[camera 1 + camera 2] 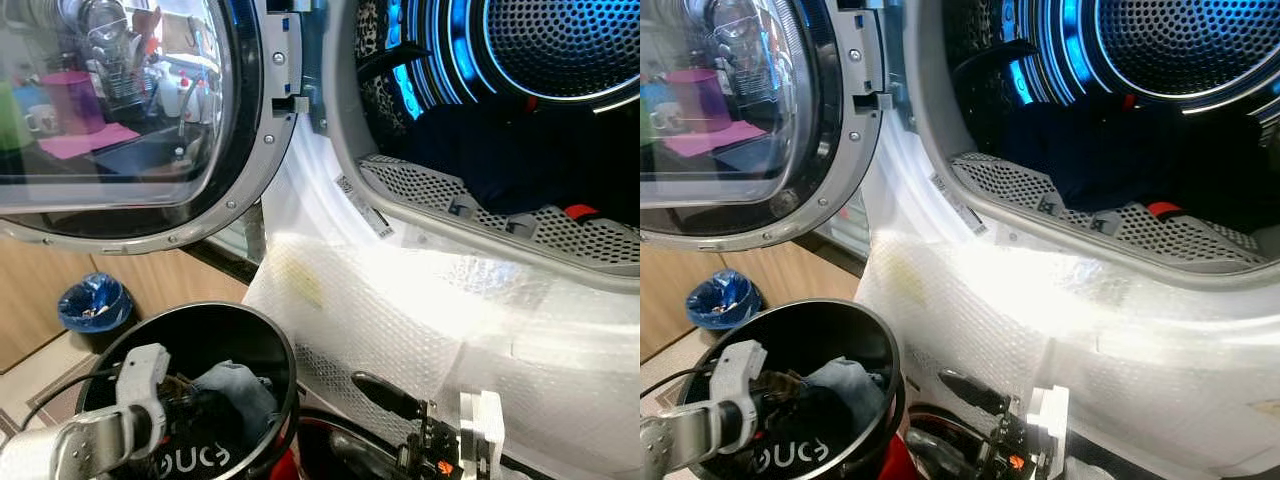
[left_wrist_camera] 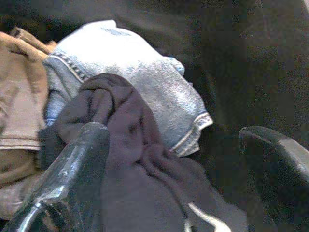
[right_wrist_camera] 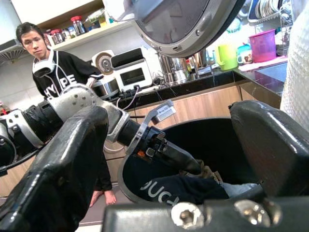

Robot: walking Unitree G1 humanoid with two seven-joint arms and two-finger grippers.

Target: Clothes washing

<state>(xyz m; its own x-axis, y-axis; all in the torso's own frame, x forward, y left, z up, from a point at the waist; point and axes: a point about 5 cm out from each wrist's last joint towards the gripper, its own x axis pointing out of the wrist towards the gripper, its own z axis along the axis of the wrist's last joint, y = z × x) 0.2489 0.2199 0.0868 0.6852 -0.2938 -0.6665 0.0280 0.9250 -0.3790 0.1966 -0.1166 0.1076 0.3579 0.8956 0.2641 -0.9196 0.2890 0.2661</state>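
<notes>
A black bin held pale blue denim, a dark purplish garment and tan cloth, while the drum glowed blue.

Silver left arm, jointed, trailed by a black cable; white bracket behind the left gripper. Two long, glossy black fingers. Right gripper: black fingers, white block and orange-marked part at the wrist, bright screws behind the fingers.

The floor carries a black bucket with clothes inside: a pale denim piece, a dark garment and a tan one.
</notes>
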